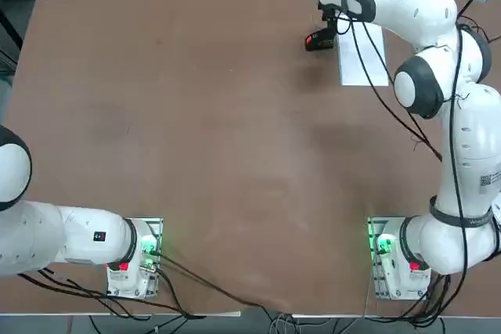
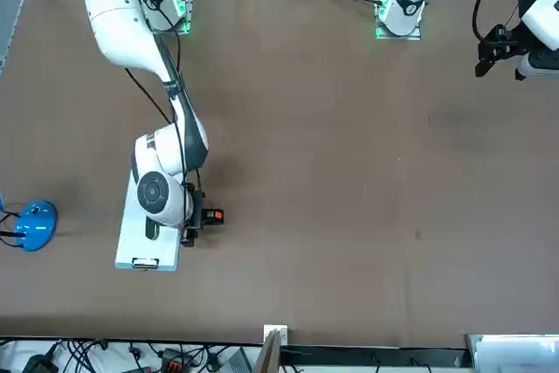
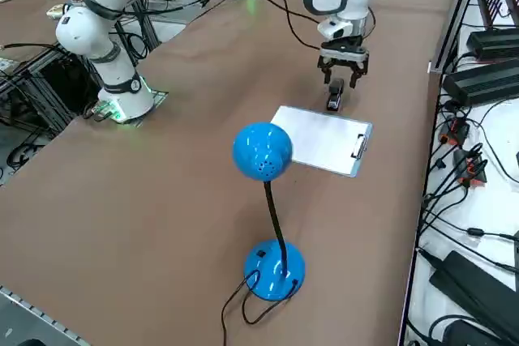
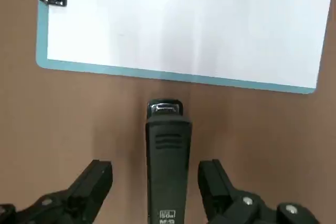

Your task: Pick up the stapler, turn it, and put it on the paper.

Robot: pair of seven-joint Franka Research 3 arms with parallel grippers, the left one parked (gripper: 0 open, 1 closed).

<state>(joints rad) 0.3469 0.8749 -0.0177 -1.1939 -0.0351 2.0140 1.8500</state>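
Note:
The black stapler (image 4: 168, 161) lies on the brown table, one end pointing at a long edge of the paper (image 4: 184, 24) and a short gap away from it. A red-orange mark shows on the stapler (image 2: 210, 216) in the front view. The paper (image 3: 324, 139) is a white sheet on a light blue board, with a metal clip (image 3: 359, 145) at one short edge. My right gripper (image 4: 156, 170) is open just above the stapler (image 3: 333, 101), one finger on each side and neither touching it. From overhead the arm covers part of the paper (image 1: 364, 56), with the stapler (image 1: 319, 40) beside it.
A blue desk lamp (image 3: 263, 151) stands on the table beyond the paper, on the side away from the stapler, its base (image 3: 276, 269) near the table's edge. Cables and black equipment (image 3: 486, 79) lie past the table's far edge.

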